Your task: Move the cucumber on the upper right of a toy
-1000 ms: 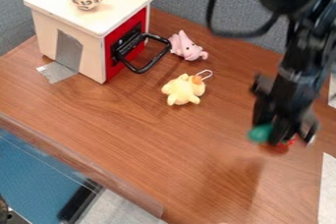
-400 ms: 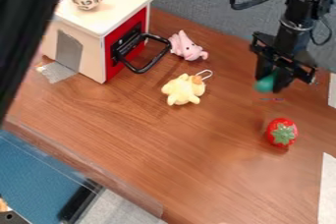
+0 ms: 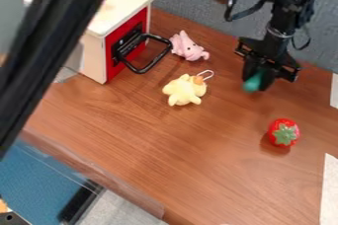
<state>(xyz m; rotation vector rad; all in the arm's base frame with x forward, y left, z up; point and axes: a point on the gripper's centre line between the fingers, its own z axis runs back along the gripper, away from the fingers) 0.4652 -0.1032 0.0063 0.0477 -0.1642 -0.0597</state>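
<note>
My gripper (image 3: 259, 82) hangs over the upper right of the table, shut on the green cucumber (image 3: 251, 84). The cucumber's rounded end sticks out on the left side of the fingers, and the rest of it is hidden by them. To the left of the gripper are two toys: a yellow plush toy (image 3: 184, 90) with a white loop, and a pink plush toy (image 3: 188, 47) farther back.
A red strawberry (image 3: 284, 132) lies below and right of the gripper. The white and red toy oven (image 3: 125, 44) with a black handle stands at the upper left. A dark blurred bar (image 3: 49, 41) crosses the left side.
The gripper has moved away from the strawberry toward the back and shifted slightly left, carrying the cucumber. The dark bar has come in at the left. The strawberry is now uncovered.
</note>
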